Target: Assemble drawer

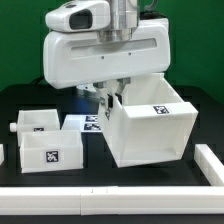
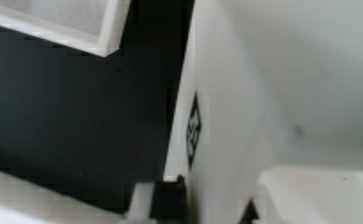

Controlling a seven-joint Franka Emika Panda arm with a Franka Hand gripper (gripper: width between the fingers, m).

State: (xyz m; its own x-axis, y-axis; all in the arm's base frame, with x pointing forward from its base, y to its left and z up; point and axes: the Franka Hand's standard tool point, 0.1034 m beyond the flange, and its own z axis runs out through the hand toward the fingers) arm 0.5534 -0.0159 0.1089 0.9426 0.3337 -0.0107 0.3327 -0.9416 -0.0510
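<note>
Firmly, hand [image 1: 112, 97] clamps smooth white plastic casing [image 1: 150, 135] wall; two boxy knobbed trays [image 1: 47, 147] nearby.

The casing and the two trays on the black counter [image 1: 95, 165] are white, with a black-and-white square tag [image 1: 157, 110] on the casing and on the front-edge tray.

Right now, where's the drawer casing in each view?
Exterior view: the casing is held up on the exterior view's right, open side up.
Wrist view: one wall of the casing, seen close up, fills much of the picture.
Shared landmark: the black table beside that wall.
</note>
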